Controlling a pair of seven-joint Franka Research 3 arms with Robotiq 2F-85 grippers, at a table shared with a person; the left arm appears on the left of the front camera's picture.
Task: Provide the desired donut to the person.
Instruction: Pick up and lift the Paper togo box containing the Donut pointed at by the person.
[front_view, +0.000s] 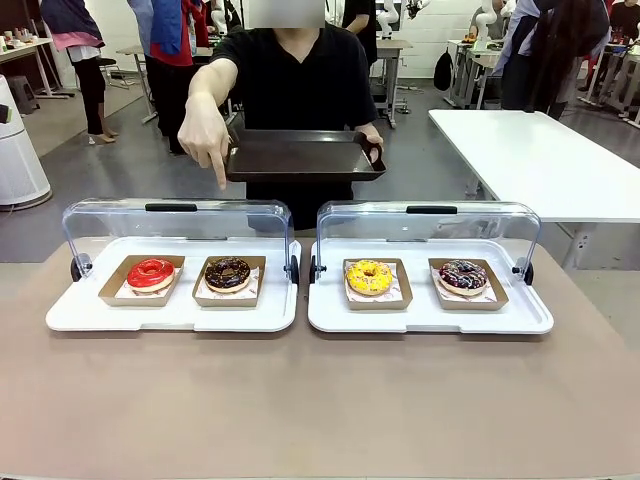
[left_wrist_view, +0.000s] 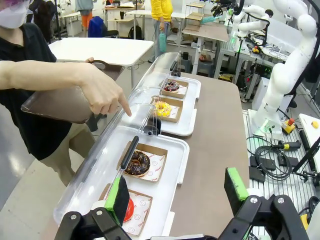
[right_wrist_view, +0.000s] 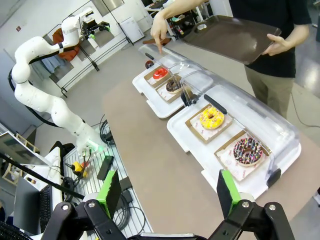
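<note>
A: How far are we getting with the task?

B: We are only beginning. The person (front_view: 295, 80) is holding a dark tray (front_view: 300, 155) in one hand and is pointing with the other hand (front_view: 205, 135) over the left case (front_view: 170, 318). No donut is leaving its place yet.

A: And our tools?

B: The left tool (left_wrist_view: 177, 190) and the right tool (right_wrist_view: 168, 192) are both hanging with jaws spread wide and nothing between them, well apart from the cases.

A: Where is the wanted donut lying?

B: We are judging it is the chocolate donut (front_view: 228, 273), sitting in its cardboard holder beside the red donut (front_view: 151, 272) (the fingertip is hovering almost over it). Picking it and bringing it to the tray are both waiting.

A: What are we not seeing well?

B: In the left wrist view a green pad (left_wrist_view: 119, 197) is covering part of the red donut, and the clear cover (front_view: 120, 222) is making the finger's exact aim hard to judge.
</note>
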